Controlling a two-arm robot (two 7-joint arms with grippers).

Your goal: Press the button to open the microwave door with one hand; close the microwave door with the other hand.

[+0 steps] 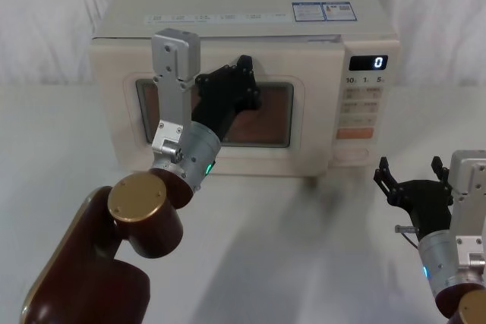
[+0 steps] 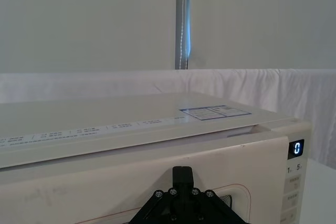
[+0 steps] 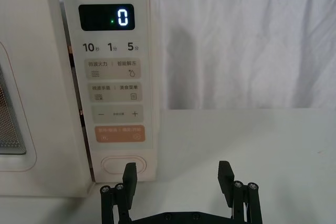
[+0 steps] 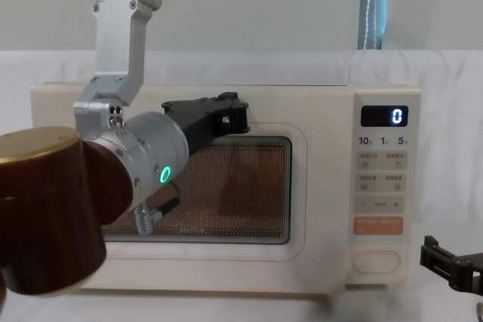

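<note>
I have the left gripper [image 1: 244, 66] up against the microwave door [image 1: 220, 115], its black tip at the door's top edge above the dark window [image 4: 211, 186]; I can't tell from here whether its fingers are apart or together. In the left wrist view a single black tip [image 2: 182, 174] sits right at the cream door face, and the door looks nearly flush with the oven body, though a thin gap shows at the top corner near the control panel [image 3: 113, 77]. The right gripper [image 1: 410, 180] hovers low over the counter [image 1: 304, 248], fingers spread apart and holding nothing, in front of the panel side of the microwave. Through its wrist view, the wide cream button [image 3: 124, 163] lies just ahead of one fingertip [image 3: 129, 174], below the orange key [image 3: 119, 134]. The display [image 4: 383, 116] reads 0.
</note>
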